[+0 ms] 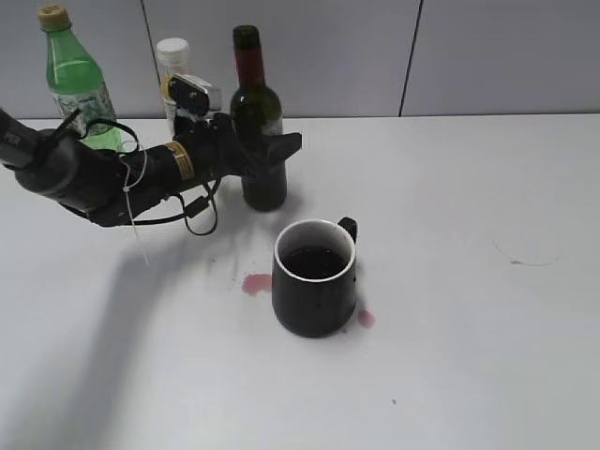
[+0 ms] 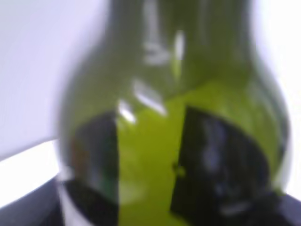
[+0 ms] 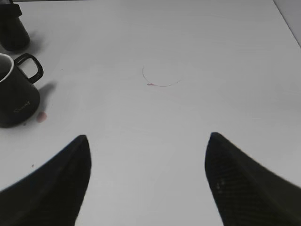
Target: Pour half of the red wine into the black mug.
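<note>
The wine bottle (image 1: pixel 259 122) stands upright at eleven o'clock from the black mug (image 1: pixel 314 278) (wine inside), the left gripper (image 1: pixel 265 157) around its body. The right gripper (image 3: pixel 146 181) gapes wide over bare worktop (image 3: pixel 197 56).

The red wine bottle (image 1: pixel 260 127) stands upright on the white table, between my left fingers; it is dark green glass with a dark red foil neck, an open mouth and a small label, and in my left wrist view (image 2: pixel 174 141) it fills the picture, blurred. The black mug (image 1: pixel 315 278) stands upright nearer the front, apart from the bottle, with a white rim, handle at back right, and dark red wine inside.
</note>
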Action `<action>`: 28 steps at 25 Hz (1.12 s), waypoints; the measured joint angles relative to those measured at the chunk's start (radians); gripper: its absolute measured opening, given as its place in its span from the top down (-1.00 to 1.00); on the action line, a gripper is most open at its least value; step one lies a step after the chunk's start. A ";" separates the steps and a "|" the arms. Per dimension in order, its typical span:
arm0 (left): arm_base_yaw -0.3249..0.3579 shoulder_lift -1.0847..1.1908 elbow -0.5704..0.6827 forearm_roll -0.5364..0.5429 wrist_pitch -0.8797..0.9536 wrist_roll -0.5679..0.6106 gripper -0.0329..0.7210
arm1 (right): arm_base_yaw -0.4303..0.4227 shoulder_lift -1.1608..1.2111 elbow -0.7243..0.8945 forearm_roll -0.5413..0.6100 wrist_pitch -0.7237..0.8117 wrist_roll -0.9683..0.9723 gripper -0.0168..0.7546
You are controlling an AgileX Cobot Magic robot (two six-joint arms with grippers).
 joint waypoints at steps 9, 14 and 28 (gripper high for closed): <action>0.002 -0.067 -0.011 0.070 0.043 -0.014 -0.65 | 0.000 0.000 0.000 0.000 0.000 0.000 -0.53; 0.004 -0.149 -0.011 0.100 0.109 -0.014 -0.66 | 0.000 0.000 0.000 0.000 0.000 0.000 -0.53; 0.033 -0.413 -0.011 0.198 0.161 -0.161 -0.66 | 0.000 0.000 0.000 0.000 0.000 0.000 -0.53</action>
